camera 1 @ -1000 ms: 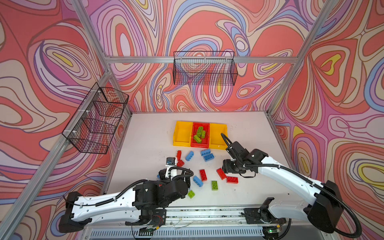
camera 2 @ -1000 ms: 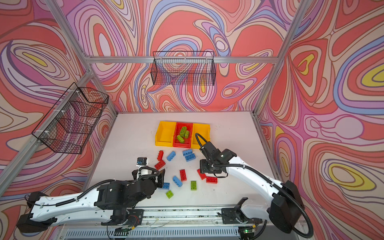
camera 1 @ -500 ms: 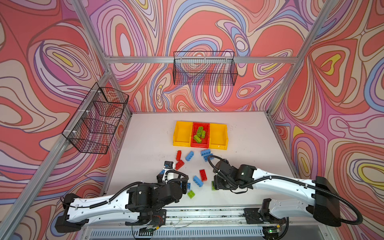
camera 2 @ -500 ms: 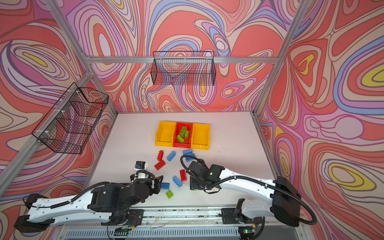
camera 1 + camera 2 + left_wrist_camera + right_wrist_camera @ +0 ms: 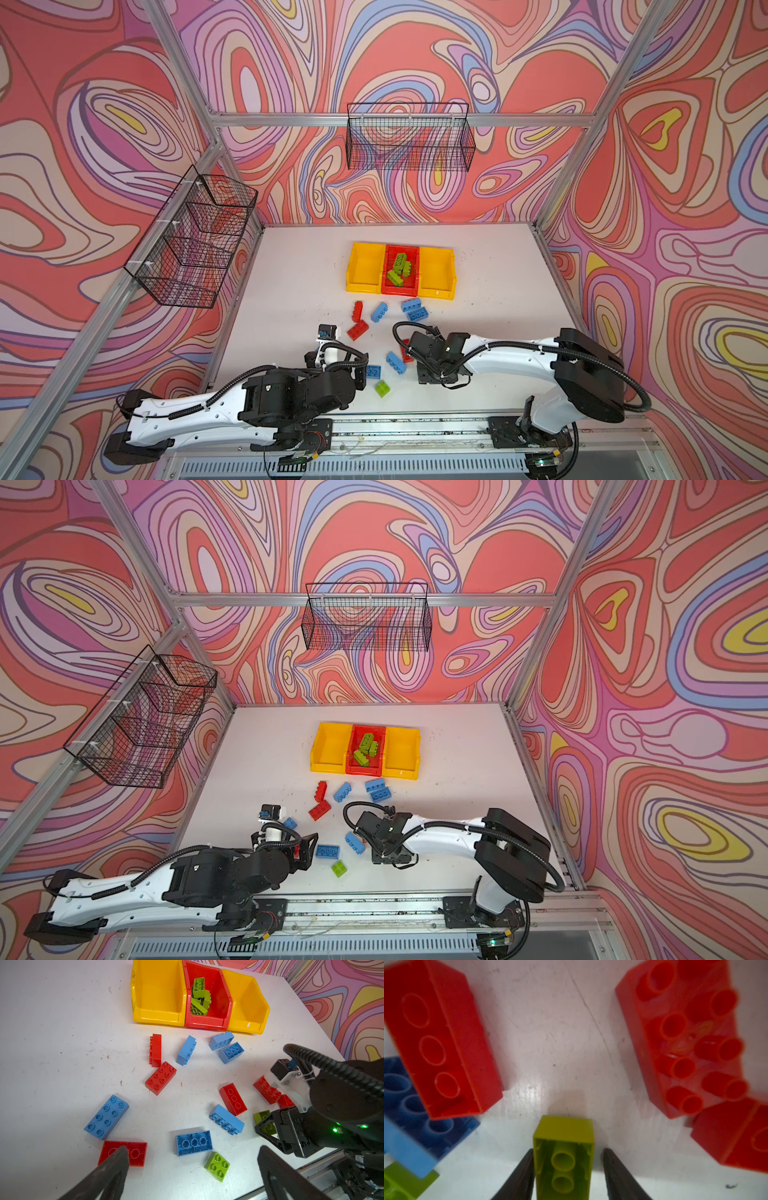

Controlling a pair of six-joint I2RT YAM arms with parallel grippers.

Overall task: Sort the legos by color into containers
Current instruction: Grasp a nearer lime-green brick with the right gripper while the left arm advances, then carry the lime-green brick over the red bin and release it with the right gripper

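Note:
Three joined containers stand at the back of the table: a yellow one [image 5: 363, 286], a red one [image 5: 400, 291] holding several green legos [image 5: 400, 266], and another yellow one [image 5: 437, 293]. Loose red, blue and green legos lie in front of them. My right gripper [image 5: 568, 1149] points down at the table and straddles a lime green brick [image 5: 563, 1136] lying underside up. One finger touches the brick; the other stands a small gap off it. My left gripper [image 5: 193, 1150] hangs wide open over a blue brick [image 5: 194, 1142] and a small green brick [image 5: 217, 1166], holding nothing.
Red bricks [image 5: 446, 1043] [image 5: 685, 1043] flank the green brick closely, and a blue brick [image 5: 226, 1119] lies beside them. Black wire baskets hang on the back wall [image 5: 409, 137] and the left wall [image 5: 195, 237]. The table's front edge rail [image 5: 415, 428] runs in front of both grippers.
My right gripper has swung from near the containers to the front middle, come down over the green brick, and its jaws have narrowed. The left arm has drawn back slightly.

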